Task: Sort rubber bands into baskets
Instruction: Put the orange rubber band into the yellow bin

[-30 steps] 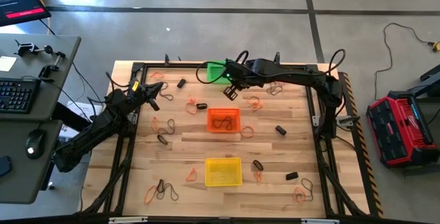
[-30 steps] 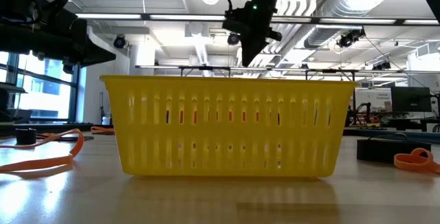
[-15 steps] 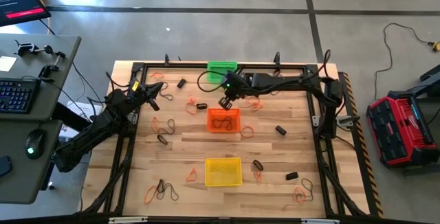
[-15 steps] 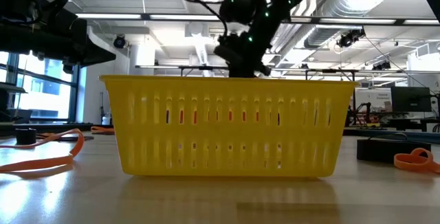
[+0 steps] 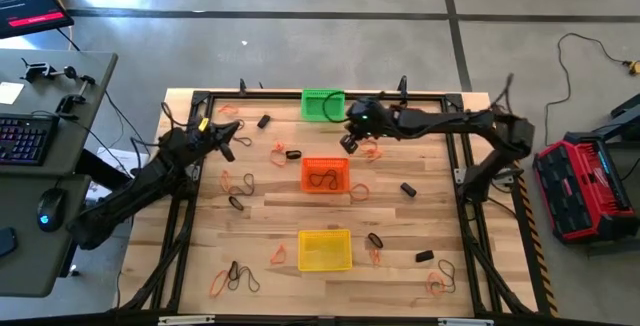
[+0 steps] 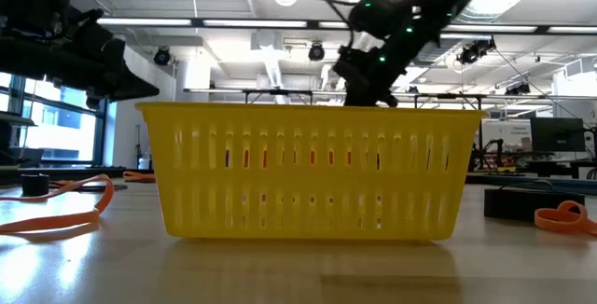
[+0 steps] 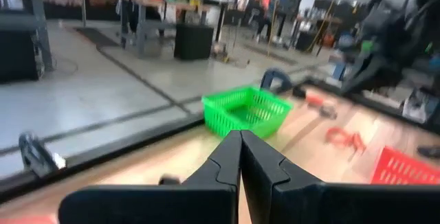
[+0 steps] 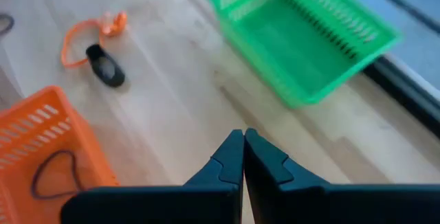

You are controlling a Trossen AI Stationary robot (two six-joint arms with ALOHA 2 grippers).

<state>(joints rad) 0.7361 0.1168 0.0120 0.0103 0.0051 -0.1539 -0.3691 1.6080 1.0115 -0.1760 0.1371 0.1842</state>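
Your right gripper (image 5: 348, 144) hangs over the board with its fingers pressed together and nothing between them — the right wrist view shows the two tips meeting over bare wood. The orange basket (image 5: 326, 175) lies at about 7 o'clock from it, close by, and already has one dark thin band (image 5: 321, 177) in it. The green basket (image 5: 322, 104) sits at about 11 o'clock, against the far rail, and looks empty from the wrist camera. The yellow basket (image 5: 325, 249) is well off at 6 o'clock, towards the near edge.

The nearest loose work, judging from the high view, is the orange band (image 5: 372, 150) just beside the gripper at about 4 o'clock. It lies as a tangle with no clear long axis I can read. A short thick black band (image 5: 292, 154) with an orange loop beside it sits at 9 o'clock, past the orange basket's far left corner. The right arm is the nearer one for both.

Your left gripper (image 5: 224, 131) waits at the far left of the board, also pinched shut and empty, with a black piece (image 5: 263, 121) off at its 2 o'clock.

Counts: three baskets, one of each colour. For the loose bands I make it roughly ten orange, five or six short thick black, and four or five thin dark ones — several overlap, so treat those as estimates. Most of the sorting looks still to do.
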